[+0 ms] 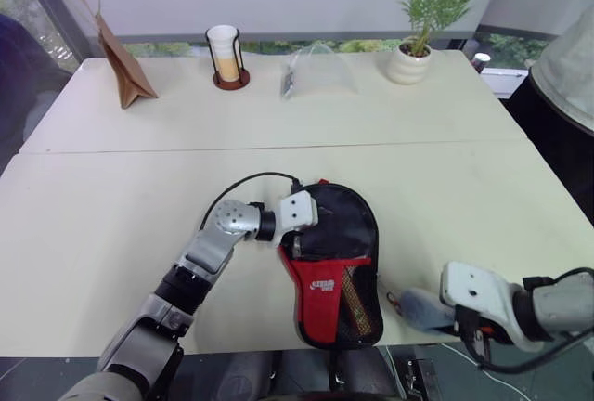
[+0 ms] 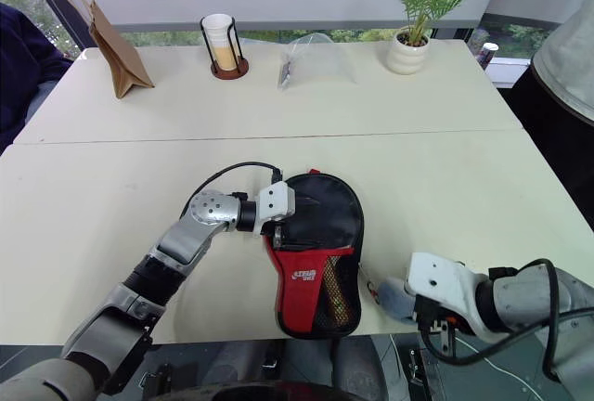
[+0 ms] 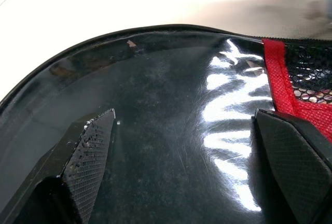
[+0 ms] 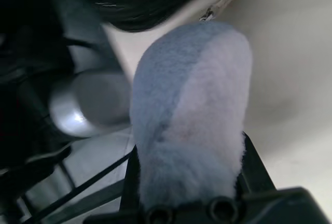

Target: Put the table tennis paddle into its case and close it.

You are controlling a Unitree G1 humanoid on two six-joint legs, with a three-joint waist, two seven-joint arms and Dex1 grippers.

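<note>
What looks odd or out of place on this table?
The right end effector is shut on a fuzzy pale-blue cloth pad, hanging at the table's near edge, beside the black paddle-shaped fabric case. It is attached to the case's zip pull.

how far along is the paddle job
The case lies flat near the table edge and looks closed, with a wooden handle showing through its mesh. The open left end effector rests on its clear window. A zip pull hangs beside it; whether it is fully zipped is unclear.

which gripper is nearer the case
Left. The left gripper sits open over the case at its window side; the right gripper, shut on a fuzzy blue pad, is off beside its handle end.
</note>
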